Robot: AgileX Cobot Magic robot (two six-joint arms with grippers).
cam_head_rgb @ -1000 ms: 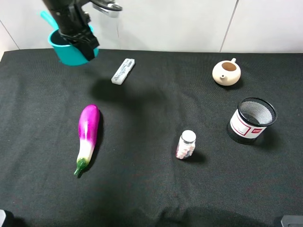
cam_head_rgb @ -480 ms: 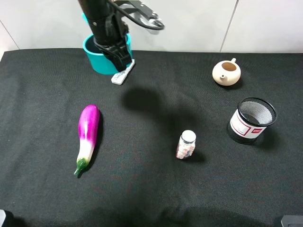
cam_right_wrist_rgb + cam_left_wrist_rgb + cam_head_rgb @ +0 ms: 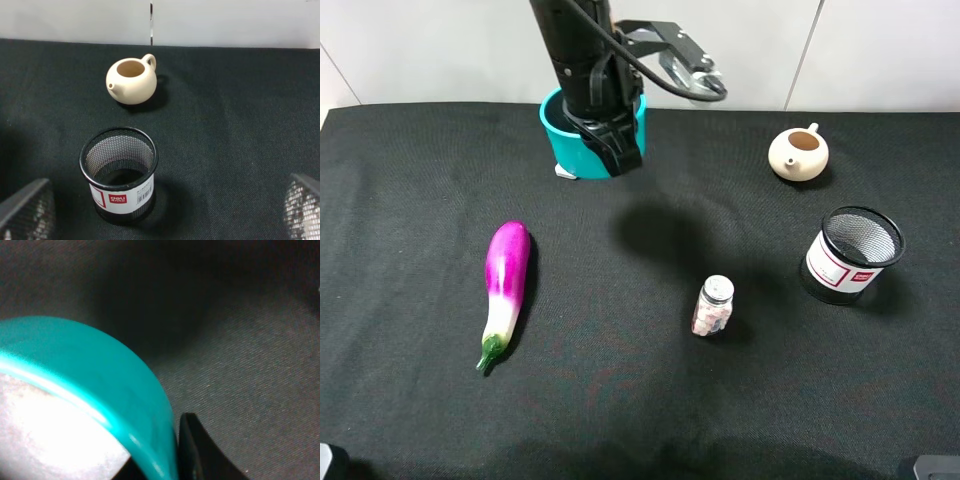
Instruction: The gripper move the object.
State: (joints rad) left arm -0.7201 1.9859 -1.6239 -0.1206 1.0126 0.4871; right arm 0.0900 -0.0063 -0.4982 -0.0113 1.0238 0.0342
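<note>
The teal saucepan (image 3: pixel 570 145) hangs in the air above the back of the black table, left of centre. My left gripper (image 3: pixel 616 140) is shut on its rim, one jaw inside and one outside. The arm hides the long handle. In the left wrist view the teal rim (image 3: pixel 105 375) and grey inside fill the lower left, with one black fingertip (image 3: pixel 192 450) pressed against the outer wall. My right gripper (image 3: pixel 162 220) is open and empty, its fingertips (image 3: pixel 25 207) wide apart, hovering near the black mesh cup (image 3: pixel 119 172).
A purple eggplant (image 3: pixel 506 280) lies at the left. A small jar (image 3: pixel 714 305) stands mid-table. A cream teapot (image 3: pixel 798 153) and the mesh cup (image 3: pixel 853 255) stand at the right. A clear case (image 3: pixel 564 172) peeks out under the saucepan.
My left arm has carried the saucepan to the right along the back of the table, from the far left corner to above the clear case. Its shadow moved right too.
</note>
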